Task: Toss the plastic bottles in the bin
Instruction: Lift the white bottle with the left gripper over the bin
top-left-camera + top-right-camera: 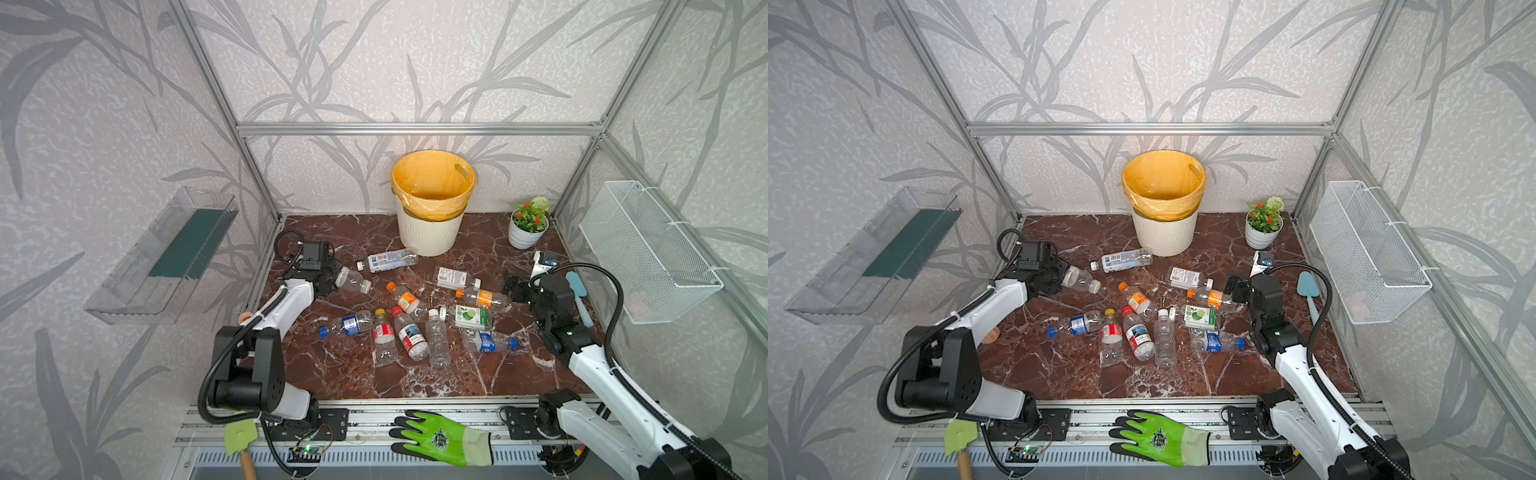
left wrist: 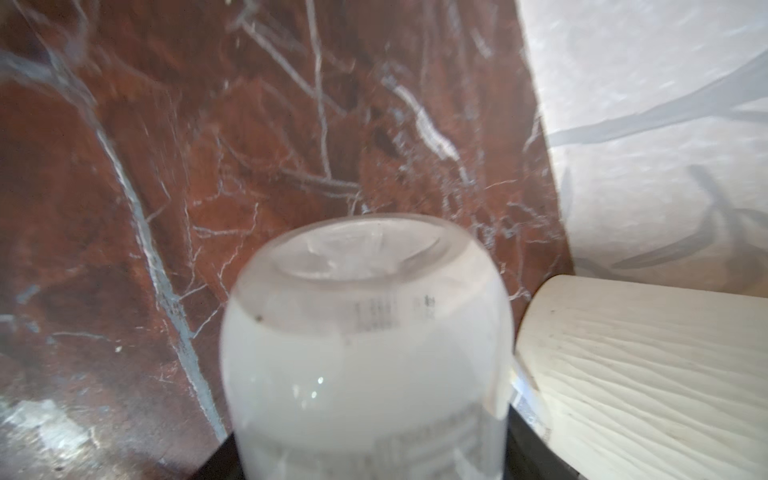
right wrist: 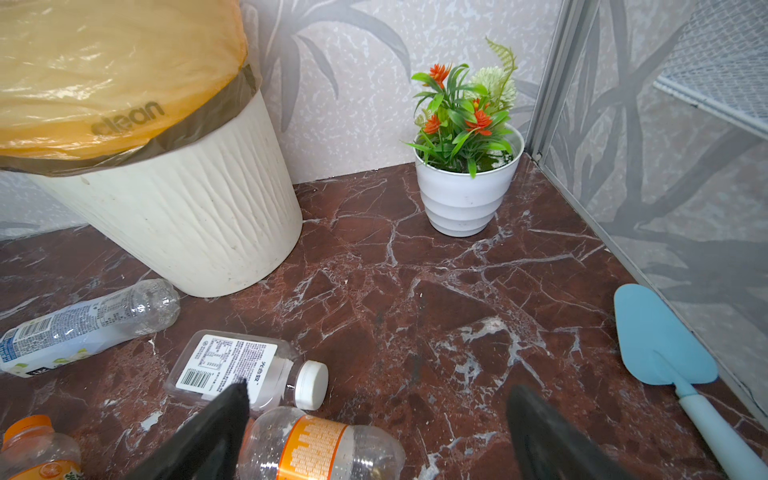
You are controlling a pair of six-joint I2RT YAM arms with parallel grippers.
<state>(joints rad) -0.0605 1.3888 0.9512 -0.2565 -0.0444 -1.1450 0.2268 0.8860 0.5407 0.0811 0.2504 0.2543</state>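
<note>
Left wrist view: clear bottle (image 2: 365,353) clamped in your left end effector (image 1: 334,279), cap outward.
Bin (image 1: 430,237): ahead and right of it, rim higher; you should lift first.
Right end effector (image 3: 378,388): spread wide above orange-label bottle (image 3: 320,449).

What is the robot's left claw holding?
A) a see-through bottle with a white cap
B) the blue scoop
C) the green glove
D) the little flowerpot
A: in both top views the see-through bottle with its white cap sticks out from between the jaws of the left gripper, which are closed around it.
</note>
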